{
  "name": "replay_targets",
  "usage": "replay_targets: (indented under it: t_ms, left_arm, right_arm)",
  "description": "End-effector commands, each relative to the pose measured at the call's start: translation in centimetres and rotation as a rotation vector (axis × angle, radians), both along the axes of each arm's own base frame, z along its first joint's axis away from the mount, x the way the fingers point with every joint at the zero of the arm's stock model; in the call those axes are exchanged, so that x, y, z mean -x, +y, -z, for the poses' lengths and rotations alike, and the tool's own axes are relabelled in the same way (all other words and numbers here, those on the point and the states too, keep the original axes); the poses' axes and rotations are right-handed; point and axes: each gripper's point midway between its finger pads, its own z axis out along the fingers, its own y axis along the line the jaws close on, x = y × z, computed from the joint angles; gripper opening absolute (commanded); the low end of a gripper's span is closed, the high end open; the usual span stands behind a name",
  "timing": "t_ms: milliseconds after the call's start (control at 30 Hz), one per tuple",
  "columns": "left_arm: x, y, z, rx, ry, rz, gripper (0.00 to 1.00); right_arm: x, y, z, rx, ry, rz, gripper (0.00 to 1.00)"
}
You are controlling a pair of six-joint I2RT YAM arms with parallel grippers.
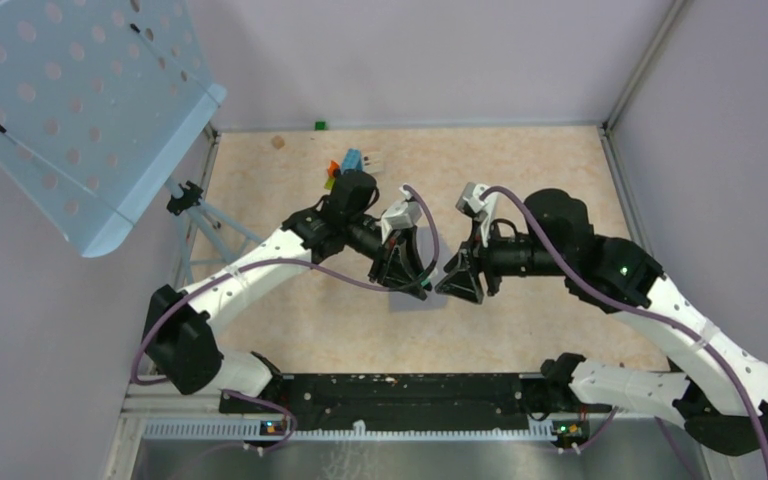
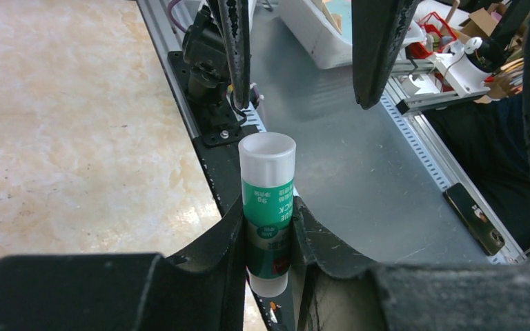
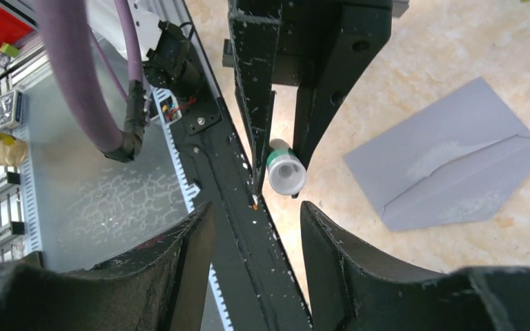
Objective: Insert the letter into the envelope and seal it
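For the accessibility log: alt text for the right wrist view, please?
At the top, the left gripper clamps a small white glue stick with a green label, its round end facing the camera. A flat grey paper envelope lies to the right on the beige marbled table, untouched. The right gripper frames the bottom edge, open and empty.

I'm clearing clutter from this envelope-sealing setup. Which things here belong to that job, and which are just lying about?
Job: envelope; glue stick, clamped in the left gripper. The letter is not in sight.
Lying about: block cluster; blue perforated stand; small green piece by the far wall.
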Motion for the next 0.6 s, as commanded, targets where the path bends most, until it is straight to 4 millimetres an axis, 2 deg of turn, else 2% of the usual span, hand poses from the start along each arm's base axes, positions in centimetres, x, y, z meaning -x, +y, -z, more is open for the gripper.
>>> replay_targets:
  t_ms: [0, 200, 300, 433, 567]
  left_arm:
    - [0.3, -0.1, -2.0, 0.064, -0.025, 0.048, 0.00]
    - [0.4, 0.1, -2.2, 0.071, -0.027, 0.053, 0.00]
    - [0.5, 0.1, -2.3, 0.073, -0.029, 0.054, 0.00]
    - [0.6, 0.2, -2.5, 0.080, -0.034, 0.058, 0.00]
    - [0.8, 0.3, -2.6, 0.083, -0.037, 0.059, 0.00]
  right_arm:
    - [-0.7, 1.0, -3.1, -0.074, -0.102, -0.013, 0.49]
    - [-1.2, 1.4, -2.1, -0.047, -0.107, -0.009, 0.48]
    - [-1.5, 1.8, -2.3, -0.054, -0.116, -0.013, 0.48]
    - [-1.8, 2.2, -2.3, -0.058, -0.120, -0.017, 0.40]
    - [-1.8, 2.2, -1.8, -0.048, -0.115, -0.019, 0.39]
